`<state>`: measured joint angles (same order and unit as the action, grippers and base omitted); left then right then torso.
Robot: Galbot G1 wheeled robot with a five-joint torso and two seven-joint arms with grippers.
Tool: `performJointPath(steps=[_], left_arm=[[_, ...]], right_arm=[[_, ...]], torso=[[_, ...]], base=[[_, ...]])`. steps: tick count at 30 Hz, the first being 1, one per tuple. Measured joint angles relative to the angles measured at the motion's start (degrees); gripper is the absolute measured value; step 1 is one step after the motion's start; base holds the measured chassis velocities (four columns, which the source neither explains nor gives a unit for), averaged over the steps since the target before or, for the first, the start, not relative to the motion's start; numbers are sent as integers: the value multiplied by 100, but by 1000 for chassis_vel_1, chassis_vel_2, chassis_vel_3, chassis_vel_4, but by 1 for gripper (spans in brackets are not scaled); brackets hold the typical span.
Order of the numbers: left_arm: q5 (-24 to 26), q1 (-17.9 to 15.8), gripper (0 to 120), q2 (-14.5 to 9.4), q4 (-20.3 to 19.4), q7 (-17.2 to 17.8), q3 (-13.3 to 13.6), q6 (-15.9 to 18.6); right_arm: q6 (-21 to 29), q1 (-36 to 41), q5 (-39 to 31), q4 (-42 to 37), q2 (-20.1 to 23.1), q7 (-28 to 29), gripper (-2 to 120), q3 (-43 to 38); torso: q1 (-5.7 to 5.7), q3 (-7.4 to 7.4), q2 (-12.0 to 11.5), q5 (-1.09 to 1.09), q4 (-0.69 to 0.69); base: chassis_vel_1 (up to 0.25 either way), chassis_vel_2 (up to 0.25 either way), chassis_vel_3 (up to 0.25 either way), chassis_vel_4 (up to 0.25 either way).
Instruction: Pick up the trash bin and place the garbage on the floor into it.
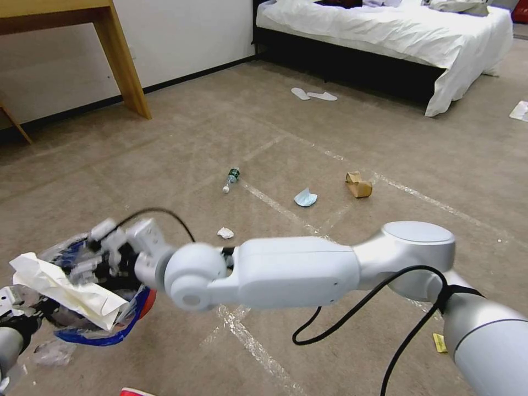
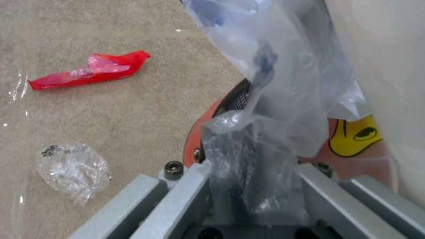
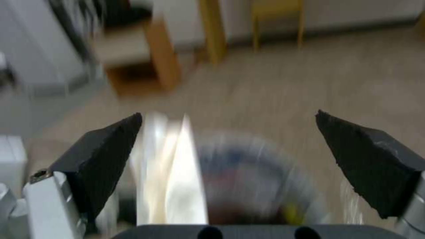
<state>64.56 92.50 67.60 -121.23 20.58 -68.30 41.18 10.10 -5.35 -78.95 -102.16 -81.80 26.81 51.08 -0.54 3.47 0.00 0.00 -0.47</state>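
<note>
- Head view looked forward and down across the floor (image 1: 341, 137) from above; distant
- Left wrist view sat tight against the trash bin (image 2: 208, 126)
- Right wrist view faced that bin between its fingers (image 3: 102, 156); all 3 shared it

The floor (image 1: 165, 165) is covered by beige carpet crossed by shiny tape lines. On it are seen a small clear bottle (image 1: 231, 179), a blue mask (image 1: 305, 198), a brown paper bag (image 1: 358, 185), a crumpled white tissue (image 1: 225, 233), a yellow packet (image 1: 439, 342), a red wrapper (image 2: 88, 70) and a crumpled clear film (image 2: 73, 169), all lying apart
</note>
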Motion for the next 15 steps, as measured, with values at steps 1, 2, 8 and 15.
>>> performJointPath(steps=[1,2,8,15], left_arm=[[0,0,0,-3,3,-2,-10,0],[0,0,0,-3,4,-3,-22,-1],[-9,21,0,2,-30,-7,-79,-7],[-86,19,0,55,-95,-27,-138,-53]], right_arm=[[-25,52,28,-130,130,-1,100,-393],[-48,97,50,-213,224,-14,100,-662],[-246,557,130,-727,803,-243,100,-2152],[-483,1810,696,-1527,2410,-743,100,-4209]], torso=[[0,0,0,0,0],[0,0,0,0,0],[0,0,0,1,2],[0,0,1,4,-2]], base=[[0,0,0,0],[0,0,0,0],[0,0,0,0],[0,0,0,0]])
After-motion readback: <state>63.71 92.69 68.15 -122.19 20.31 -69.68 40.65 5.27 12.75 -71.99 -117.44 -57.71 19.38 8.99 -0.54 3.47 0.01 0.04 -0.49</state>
